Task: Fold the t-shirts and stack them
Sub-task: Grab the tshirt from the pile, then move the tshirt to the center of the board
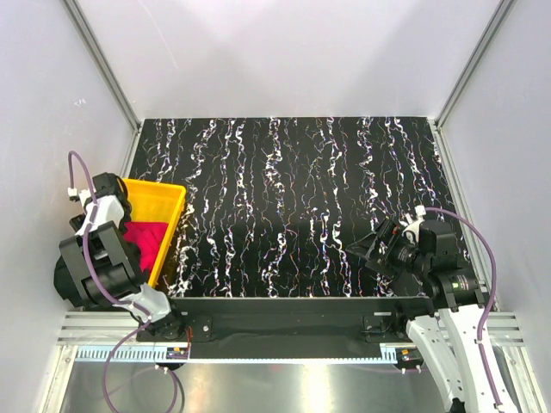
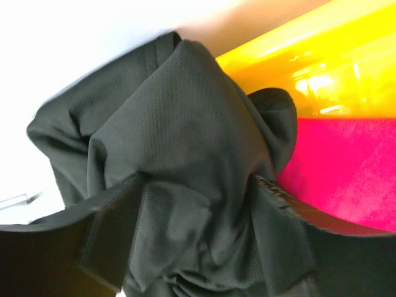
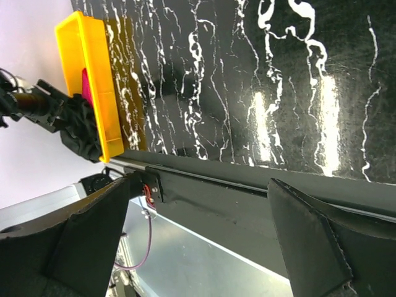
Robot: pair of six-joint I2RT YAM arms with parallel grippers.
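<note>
Now | my left hand (image 2: 197,185) grips black shirt (image 2: 185,117) at tray (image 2: 297,62), pink shirt (image 2: 346,167) beside | right hand (image 3: 204,182) wide, well apart

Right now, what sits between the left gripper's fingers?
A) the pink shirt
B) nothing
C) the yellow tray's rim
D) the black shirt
D: the left wrist view shows the black shirt bunched between the fingers of the left gripper, while the pink shirt lies off to the side in the yellow tray.
</note>
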